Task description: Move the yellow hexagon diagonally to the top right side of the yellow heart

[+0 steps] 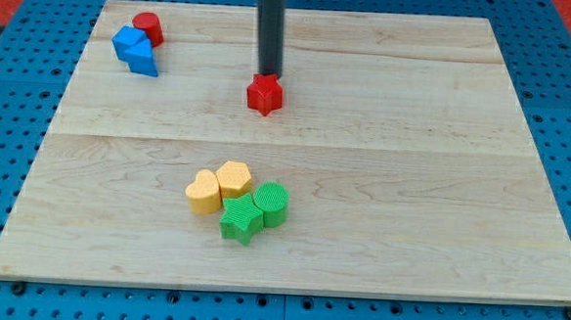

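The yellow hexagon sits below the board's middle, touching the yellow heart on the heart's upper right. A green cylinder and a green star press against both from the lower right. My tip is near the view's top centre, just above a red star and far above the yellow blocks.
A red cylinder, a blue block and a blue triangle cluster at the top left. The wooden board lies on a blue pegboard.
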Tool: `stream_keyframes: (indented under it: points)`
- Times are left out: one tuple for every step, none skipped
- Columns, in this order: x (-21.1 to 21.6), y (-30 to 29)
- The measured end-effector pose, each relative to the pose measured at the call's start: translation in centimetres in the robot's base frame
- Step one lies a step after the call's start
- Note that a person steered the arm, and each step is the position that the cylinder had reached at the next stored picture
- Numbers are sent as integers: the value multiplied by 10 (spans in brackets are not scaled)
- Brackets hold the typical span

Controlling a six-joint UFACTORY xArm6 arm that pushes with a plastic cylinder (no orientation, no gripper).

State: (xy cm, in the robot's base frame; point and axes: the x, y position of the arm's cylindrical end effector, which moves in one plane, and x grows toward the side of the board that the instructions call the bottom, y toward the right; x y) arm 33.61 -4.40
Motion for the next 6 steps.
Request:
stream_keyframes:
  points:
    - [62, 3]
    - [102, 10]
    - [96, -14]
    - [137, -105]
    - [224, -114]
    - [234, -79]
